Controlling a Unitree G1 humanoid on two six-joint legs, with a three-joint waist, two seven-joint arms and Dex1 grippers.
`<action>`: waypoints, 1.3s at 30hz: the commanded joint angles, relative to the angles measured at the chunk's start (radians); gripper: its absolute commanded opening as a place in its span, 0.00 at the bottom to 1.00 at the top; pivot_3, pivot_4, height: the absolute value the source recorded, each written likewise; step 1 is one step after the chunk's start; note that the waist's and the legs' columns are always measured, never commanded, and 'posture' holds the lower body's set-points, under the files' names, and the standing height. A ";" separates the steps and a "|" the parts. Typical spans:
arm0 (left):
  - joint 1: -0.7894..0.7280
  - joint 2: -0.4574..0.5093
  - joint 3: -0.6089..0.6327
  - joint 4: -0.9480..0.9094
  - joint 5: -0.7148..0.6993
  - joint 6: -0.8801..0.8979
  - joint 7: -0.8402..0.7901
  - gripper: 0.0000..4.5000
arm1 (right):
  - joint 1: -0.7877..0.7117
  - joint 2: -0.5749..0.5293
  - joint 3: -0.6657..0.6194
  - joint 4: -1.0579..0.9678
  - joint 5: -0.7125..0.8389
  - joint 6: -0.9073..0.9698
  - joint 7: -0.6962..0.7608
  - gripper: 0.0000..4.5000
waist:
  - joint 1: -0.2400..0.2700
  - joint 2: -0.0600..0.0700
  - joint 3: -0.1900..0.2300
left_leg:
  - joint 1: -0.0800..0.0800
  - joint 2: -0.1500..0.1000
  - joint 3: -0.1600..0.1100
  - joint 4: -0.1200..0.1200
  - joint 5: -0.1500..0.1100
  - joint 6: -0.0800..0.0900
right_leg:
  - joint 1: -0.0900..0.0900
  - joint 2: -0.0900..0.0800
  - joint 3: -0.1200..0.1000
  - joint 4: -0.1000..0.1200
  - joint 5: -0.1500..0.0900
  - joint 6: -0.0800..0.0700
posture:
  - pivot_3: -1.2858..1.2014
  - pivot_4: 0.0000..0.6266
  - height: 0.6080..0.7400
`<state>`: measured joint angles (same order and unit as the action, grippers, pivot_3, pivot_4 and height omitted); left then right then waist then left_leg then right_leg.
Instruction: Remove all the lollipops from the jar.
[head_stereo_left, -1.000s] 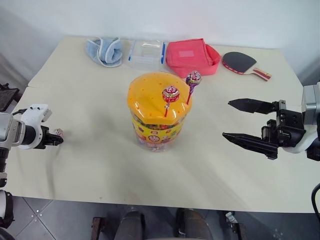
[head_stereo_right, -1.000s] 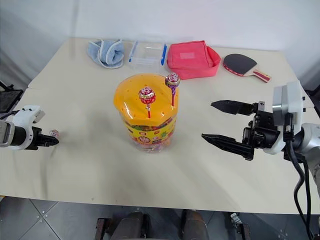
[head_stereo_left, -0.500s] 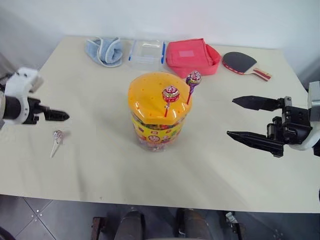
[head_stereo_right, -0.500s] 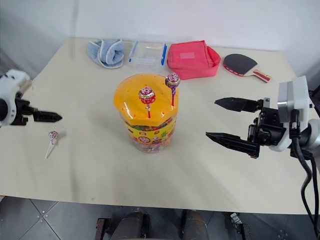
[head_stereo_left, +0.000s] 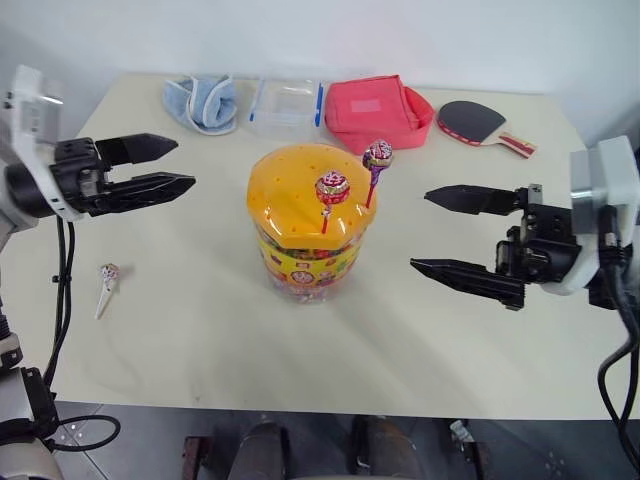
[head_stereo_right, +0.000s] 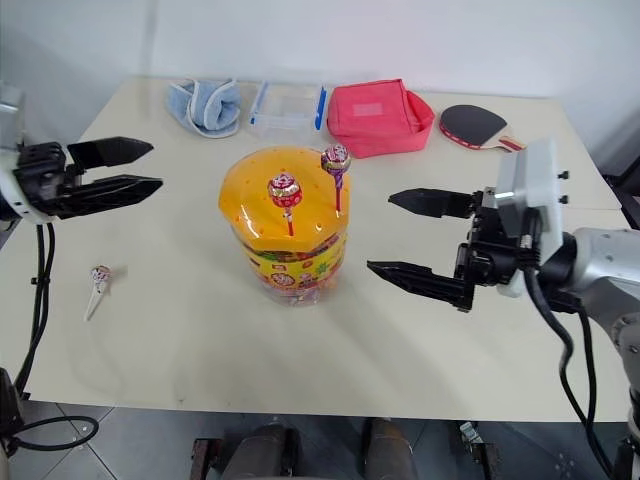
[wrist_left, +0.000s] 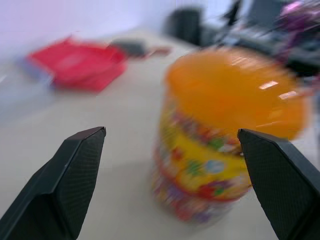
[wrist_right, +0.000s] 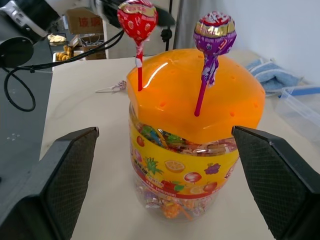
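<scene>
desk: wide cream-coloured desk (head_stereo_left: 200, 340), carrying everything; grey tiled floor below its near edge, pale wall behind.
jar: wide clear plastic jar (head_stereo_left: 305, 225) with a yellow multicoloured label and a domed orange lid dotted with holes, upright at the middle of the desk, between the two end effectors and touched by neither.
right end effector: right end effector (head_stereo_left: 445, 232) fully spread, black fingers level and pointing at the jar from its right, empty, apart from it.
left end effector: left end effector (head_stereo_left: 172, 166) released wide, empty, raised over the desk well left of the jar, pointing toward it.
lollipops in lid: red-stick lollipop (head_stereo_left: 332, 189) and purple-stick lollipop (head_stereo_left: 377, 157) stand upright in the lid's holes, the purple one nearer the far right rim.
lollipop on desk: white-stick lollipop (head_stereo_left: 108, 276) lies flat near the desk's left edge, below the left end effector, well apart from the jar.
far edge: light blue folded cloth (head_stereo_left: 201, 102), clear rectangular box with blue clips (head_stereo_left: 285, 105), pink-red fabric pouch (head_stereo_left: 378, 112), table-tennis paddle with black face (head_stereo_left: 484, 124), in a row.
right wrist view: shows wrapped candies (wrist_right: 170, 207) inside the jar bottom and cardboard boxes (wrist_right: 84, 21) in the room beyond.
left wrist view: blurred; jar framed between the fingers.
</scene>
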<state>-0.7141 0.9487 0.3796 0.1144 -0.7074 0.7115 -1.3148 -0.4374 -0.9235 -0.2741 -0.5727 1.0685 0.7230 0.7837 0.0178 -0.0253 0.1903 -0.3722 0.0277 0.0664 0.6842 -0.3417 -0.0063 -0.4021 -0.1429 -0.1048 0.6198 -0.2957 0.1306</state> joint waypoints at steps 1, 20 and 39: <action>0.021 -0.004 0.007 0.034 -0.053 -0.053 -0.135 1.00 | -0.097 0.051 0.086 0.053 -0.067 -0.010 -0.040 1.00 | -0.004 0.000 0.000 | 0.000 0.000 0.000 0.000 0.000 0.000 | 0.000 0.000 0.000 0.000 0.000 0.000 | 0.52 0.24 1.00; 0.134 -0.004 0.012 -0.023 -0.119 -0.137 -0.230 1.00 | -0.350 0.202 0.207 0.249 -0.217 -0.011 0.053 0.52 | -0.021 0.000 0.000 | -0.006 0.001 0.002 0.000 0.000 0.000 | -0.008 0.000 0.000 0.002 0.000 0.000 | 0.52 0.24 1.00; 0.119 -0.028 -0.016 -0.015 -0.135 -0.154 -0.229 1.00 | -0.506 0.202 0.142 0.318 -0.243 -0.019 0.036 0.01 | -0.021 0.000 0.000 | -0.006 0.001 0.002 0.000 0.000 0.000 | -0.008 0.001 0.000 0.002 0.000 0.000 | 0.52 0.24 1.00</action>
<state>-0.5774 0.9167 0.3619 0.0952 -0.8276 0.5745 -1.5006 -0.8995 -0.7057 -0.0684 -0.2602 0.8312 0.7230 0.8382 -0.0037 -0.0251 0.1905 -0.3779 0.0284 0.0684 0.6843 -0.3417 -0.0062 -0.4105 -0.1423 -0.1044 0.6221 -0.2956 0.1302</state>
